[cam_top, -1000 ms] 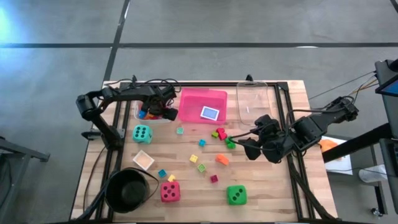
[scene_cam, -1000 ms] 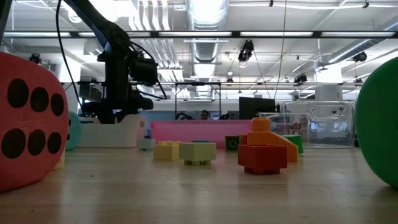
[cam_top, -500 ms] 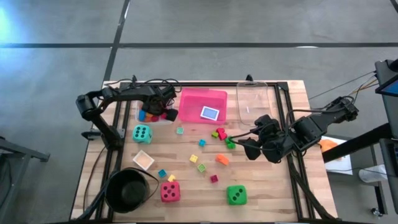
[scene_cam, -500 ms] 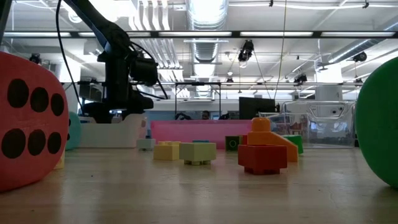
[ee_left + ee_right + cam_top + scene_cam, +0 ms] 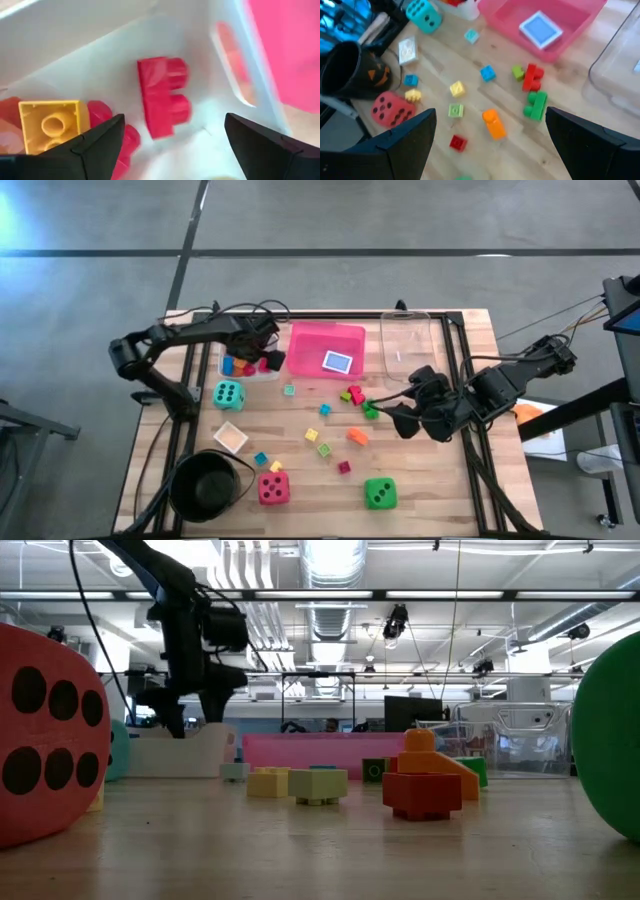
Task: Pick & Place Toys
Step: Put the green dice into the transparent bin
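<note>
My left gripper (image 5: pixel 173 120) hangs open, pointing down, just above the white tray (image 5: pixel 243 367) at the table's far left. Below its fingers a red block (image 5: pixel 162 95) lies loose on the tray floor beside a yellow block (image 5: pixel 50 120). My right gripper (image 5: pixel 385 412) hovers open over the table's right side, above the scattered small blocks (image 5: pixel 492 122). A teal die (image 5: pixel 229 394), a red die (image 5: pixel 273 488) and a green die (image 5: pixel 379 493) rest on the wood. One card (image 5: pixel 338 362) lies in the pink tray (image 5: pixel 305 340), another card (image 5: pixel 230 437) on the table.
A black bowl (image 5: pixel 208 485) stands at the near left corner. A clear tray (image 5: pixel 405 345) sits at the far right beside the pink tray. In the low view the left gripper (image 5: pixel 195 705) hangs above the white tray's wall (image 5: pixel 180 752). Cables run along the far left edge.
My left gripper has opened and risen straight up out of the white tray, leaving the red block lying on the tray floor. The right arm has kept still.
</note>
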Tool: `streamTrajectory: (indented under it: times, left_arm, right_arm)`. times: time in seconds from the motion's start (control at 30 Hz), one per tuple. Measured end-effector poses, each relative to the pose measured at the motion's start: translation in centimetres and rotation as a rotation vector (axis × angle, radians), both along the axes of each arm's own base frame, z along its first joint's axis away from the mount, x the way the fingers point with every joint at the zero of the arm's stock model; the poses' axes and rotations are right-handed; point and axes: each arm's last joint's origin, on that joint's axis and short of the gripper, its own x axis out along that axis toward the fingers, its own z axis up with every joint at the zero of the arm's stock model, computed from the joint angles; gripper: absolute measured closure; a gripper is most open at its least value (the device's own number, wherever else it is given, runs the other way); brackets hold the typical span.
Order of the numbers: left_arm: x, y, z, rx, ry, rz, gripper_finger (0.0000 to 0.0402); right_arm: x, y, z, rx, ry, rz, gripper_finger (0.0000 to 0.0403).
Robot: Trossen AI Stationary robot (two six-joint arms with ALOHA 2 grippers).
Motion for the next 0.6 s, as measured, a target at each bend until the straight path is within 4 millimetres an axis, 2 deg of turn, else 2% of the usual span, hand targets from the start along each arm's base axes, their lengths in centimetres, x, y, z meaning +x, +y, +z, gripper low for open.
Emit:
streamTrajectory:
  times: [0.2, 0.3, 0.6]
  left_arm:
    - [0.3, -2.7, 2.8, 0.035, -0.109, -0.085, 0.0055]
    - [0.4, -4.6, 4.2, 0.053, -0.17, -0.131, 0.0055]
    - [0.6, -9.8, 7.4, 0.079, -0.362, -0.266, 0.0055]
  right_arm:
    - [0.2, 0.6, -0.5, 0.11, 0.093, 0.101, 0.0037]
    - [0.4, 1.0, -1.6, 0.176, 0.172, 0.14, 0.0037]
    - [0.1, 2.2, -6.0, 0.499, 0.348, -0.079, 0.0037]
